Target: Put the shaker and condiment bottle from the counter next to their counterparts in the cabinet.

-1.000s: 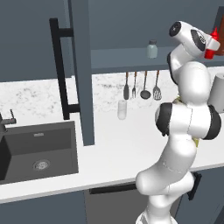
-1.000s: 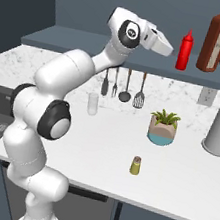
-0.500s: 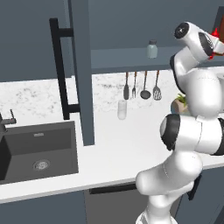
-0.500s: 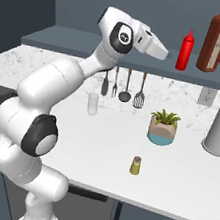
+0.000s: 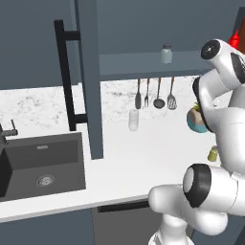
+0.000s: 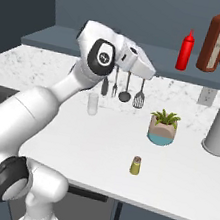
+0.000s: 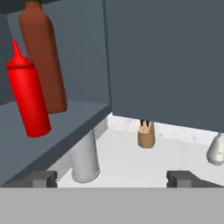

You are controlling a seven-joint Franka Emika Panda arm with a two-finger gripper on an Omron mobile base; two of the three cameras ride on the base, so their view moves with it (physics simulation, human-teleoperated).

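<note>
The red condiment bottle (image 6: 186, 50) stands on the cabinet shelf (image 6: 141, 54), just beside the darker brown-red bottle (image 6: 216, 39). So that half of the job looks done. The bottle stands up straight and nothing is touching it.

The other half is left. A small yellow shaker (image 6: 135, 165) sits down on the white worktop (image 6: 101, 146), well below the red bottle and in front of a little potted plant (image 6: 162, 128). It has to go up on the shelf too, next to the pale glass shaker (image 5: 166, 53) with the grey cap, which stands farther along the shelf from the red bottle.

The tool (image 7: 112, 177) is wide open and holds nothing. Its two dark tips stand far apart, with empty space between them. It hangs a little away from the red bottle, out in front of the shelf, and does not touch it.
</note>
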